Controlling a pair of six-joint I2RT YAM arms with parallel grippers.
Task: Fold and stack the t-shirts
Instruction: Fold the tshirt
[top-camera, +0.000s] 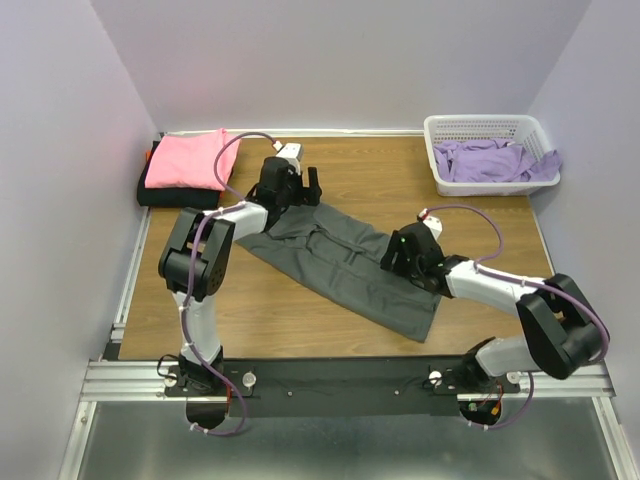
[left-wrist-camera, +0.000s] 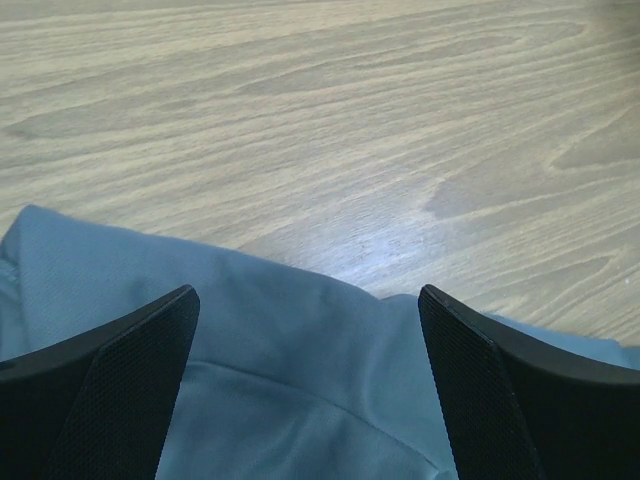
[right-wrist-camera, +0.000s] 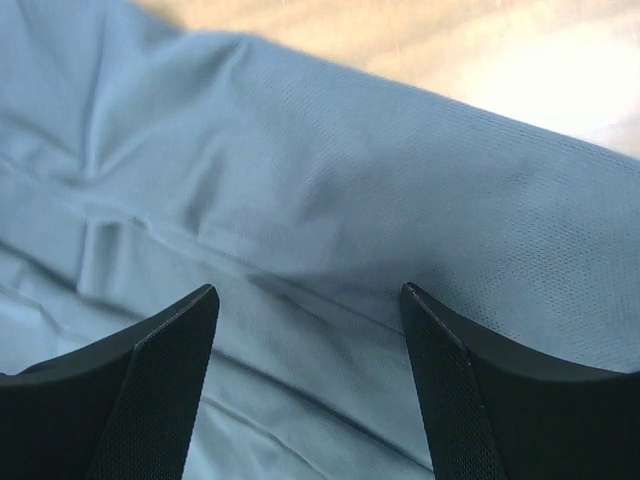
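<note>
Across the middle of the top view, the grey shirt (top-camera: 340, 268) lies spread flat on the table (top-camera: 300, 320), running on a slant from centre left down to lower right (creased along its middle). At its upper-left end the left gripper (left-wrist-camera: 307, 300) stands with jaws spread wide. Its wrist view shows the shirt's edge under and between the fingers (left-wrist-camera: 120, 390), bare wood beyond, and nothing pinched. Over the right part of the shirt, the right gripper (right-wrist-camera: 308, 292) is also spread, with wrinkled cloth filling the view below and between its jaws. Whether the tips touch the cloth I cannot tell. Upper left of the top view, a folded pink shirt (top-camera: 185, 160) sits on a folded black shirt (top-camera: 170, 195) at the table's far corner. Upper right, a white basket (top-camera: 480, 125) holds rumpled lavender shirts (top-camera: 490, 160), one hanging over its right rim.
</note>
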